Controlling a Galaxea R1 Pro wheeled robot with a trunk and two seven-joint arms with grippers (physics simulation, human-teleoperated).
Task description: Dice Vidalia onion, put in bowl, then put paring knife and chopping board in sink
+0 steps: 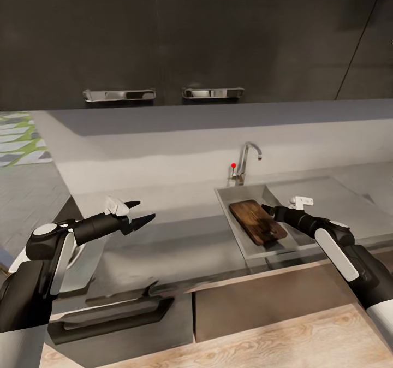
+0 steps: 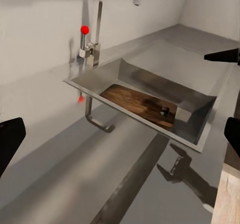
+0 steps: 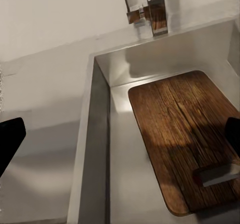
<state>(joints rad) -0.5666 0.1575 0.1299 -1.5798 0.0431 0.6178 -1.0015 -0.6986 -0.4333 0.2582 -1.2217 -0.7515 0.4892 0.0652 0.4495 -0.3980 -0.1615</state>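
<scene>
- The chopping board [image 1: 257, 222] lies flat inside the sink [image 1: 226, 196], its long side running from the back wall of the basin toward the front edge, slightly angled.
- In the right wrist view the chopping board [image 3: 185, 139] sits a little apart from the left wall of the sink [image 3: 100, 134], with its rounded corners clear and the grain running lengthwise.
- A small dark, squarish patch shows on the board near its front end — too blurred to identify; it also shows as a dark spot in the left wrist view.
- The tap [image 1: 246, 160] rises from the back edge of the sink, with a red dot [image 1: 233, 165] just beside its base.
- The right gripper [image 1: 268, 210] hangs over the sink at the board's right edge; its fingers are spread, holding nothing.
- The left gripper [image 1: 143, 211] hovers above the countertop [image 1: 180, 237], well apart from the sink on its left side; its two dark fingers are parted and empty.
- In the left wrist view the sink [image 2: 125, 69] and board [image 2: 137, 104] lie ahead of the fingertips.
- Dark upper cabinets [image 1: 164, 35] with two chrome handles [image 1: 119, 94] hang over the back of the countertop.
</scene>
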